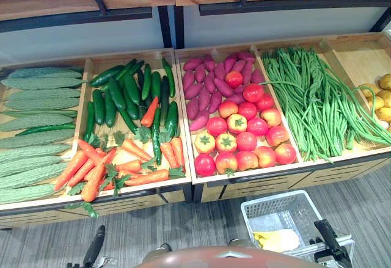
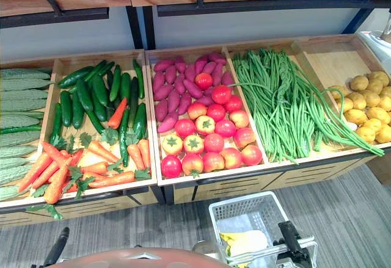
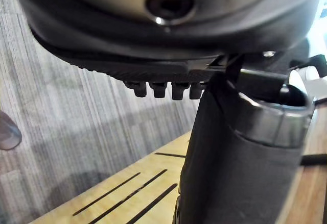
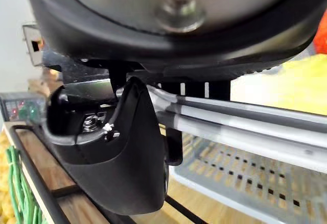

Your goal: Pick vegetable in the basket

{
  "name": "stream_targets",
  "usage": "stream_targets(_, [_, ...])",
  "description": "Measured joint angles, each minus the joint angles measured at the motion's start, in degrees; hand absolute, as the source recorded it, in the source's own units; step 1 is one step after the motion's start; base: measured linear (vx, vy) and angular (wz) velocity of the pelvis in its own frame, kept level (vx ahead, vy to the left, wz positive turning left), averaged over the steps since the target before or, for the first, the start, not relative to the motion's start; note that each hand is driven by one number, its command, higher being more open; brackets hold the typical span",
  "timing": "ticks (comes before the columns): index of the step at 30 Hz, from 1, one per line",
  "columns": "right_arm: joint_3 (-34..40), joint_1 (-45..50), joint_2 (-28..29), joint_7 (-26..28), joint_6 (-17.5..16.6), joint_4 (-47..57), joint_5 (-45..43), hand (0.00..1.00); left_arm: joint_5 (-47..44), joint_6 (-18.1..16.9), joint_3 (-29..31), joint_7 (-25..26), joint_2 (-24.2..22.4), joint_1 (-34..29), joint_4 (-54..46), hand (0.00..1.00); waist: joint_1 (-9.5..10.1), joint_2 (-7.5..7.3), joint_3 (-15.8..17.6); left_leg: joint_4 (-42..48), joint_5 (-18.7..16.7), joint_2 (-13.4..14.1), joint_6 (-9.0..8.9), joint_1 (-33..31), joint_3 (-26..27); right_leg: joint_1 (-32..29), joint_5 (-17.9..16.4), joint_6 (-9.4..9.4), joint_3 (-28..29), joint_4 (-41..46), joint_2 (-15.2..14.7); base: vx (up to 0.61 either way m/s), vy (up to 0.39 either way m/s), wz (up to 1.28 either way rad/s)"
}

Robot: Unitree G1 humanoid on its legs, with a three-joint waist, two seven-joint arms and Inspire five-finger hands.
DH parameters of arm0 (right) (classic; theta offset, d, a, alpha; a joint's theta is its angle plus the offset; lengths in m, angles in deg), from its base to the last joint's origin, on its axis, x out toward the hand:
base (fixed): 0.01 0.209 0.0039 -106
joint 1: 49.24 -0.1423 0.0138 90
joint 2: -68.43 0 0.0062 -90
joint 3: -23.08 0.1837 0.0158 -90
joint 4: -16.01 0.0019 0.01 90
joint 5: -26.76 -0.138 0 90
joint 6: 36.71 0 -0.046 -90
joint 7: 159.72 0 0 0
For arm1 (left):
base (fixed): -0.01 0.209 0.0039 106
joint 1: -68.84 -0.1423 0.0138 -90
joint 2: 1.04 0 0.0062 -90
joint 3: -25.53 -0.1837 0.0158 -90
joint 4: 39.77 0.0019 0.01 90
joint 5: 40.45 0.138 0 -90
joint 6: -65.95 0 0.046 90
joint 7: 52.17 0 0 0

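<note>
Basket (image 1: 275, 210) nearest — handle (image 4: 230, 117) is hooked by right hand (image 4: 117, 147) fingers, something yellow (image 1: 278, 240) lies inside. Left hand (image 3: 168, 71) fingers hang relaxed, empty. Vegetables (image 1: 247, 141) lie in display bins (image 1: 263, 185) — none grasped yet.

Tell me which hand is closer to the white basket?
Right. The right hand sits at the rim of the basket; the left hand hangs off to its left.
</note>
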Motion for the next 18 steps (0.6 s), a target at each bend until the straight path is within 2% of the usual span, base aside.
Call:
stream_targets(3, [-2.36, -0.76, -0.15, -0.4, -1.81, -0.02, -0.23, 0.0, 0.13, 0.0, -1.66, -0.17, -0.01, -0.24, 0.29, 1.0, 0.19, -0.36, 0.38, -0.69, -0.02, -0.04, -0.02, 1.03, 2.28, -1.07, -0.08, -0.03, 2.22, 0.61, 0.05, -0.01, 0.044, -0.34])
stream_targets(7, [-4.43, -1.1, -0.18, -0.5, -2.36, -0.19, -0.24, 0.0, 0.34, 0.0, -5.28, -1.21, 0.49, -0.09, 0.28, 1.0, 0.09, -0.94, 1.37, -0.69, -0.14, -0.14, -0.03, 1.43, 2.88, -1.26, -0.07, -0.02, 2.86, 0.8, 0.02, -0.01, 0.015, -0.1])
stream_targets(11, [-6.36, -1.14, -0.13, -0.51, -2.82, -0.6, 0.21, 0.0, 4.81, 1.02, -8.01, -2.43, 0.87, -0.03, 0.86, 1.0, 0.23, -1.81, 2.01, -0.49, -0.27, -0.12, 0.02, 1.4, 2.84, -1.17, -0.06, -0.01, 2.71, 0.83, 0.0, 0.0, 0.0, 0.0])
stream_targets(18, [-7.81, -1.11, 0.35, -2.19, -4.27, -0.57, 6.32, 0.0, 7.37, 2.1, -11.57, -3.92, 0.86, -0.13, 2.08, 1.0, 0.4, -1.32, 2.22, 2.56, -2.3, 0.39, 0.07, 1.07, 3.43, -0.78, -0.06, 0.0, 3.07, 1.22, -0.21, 0.0, 0.015, -0.06])
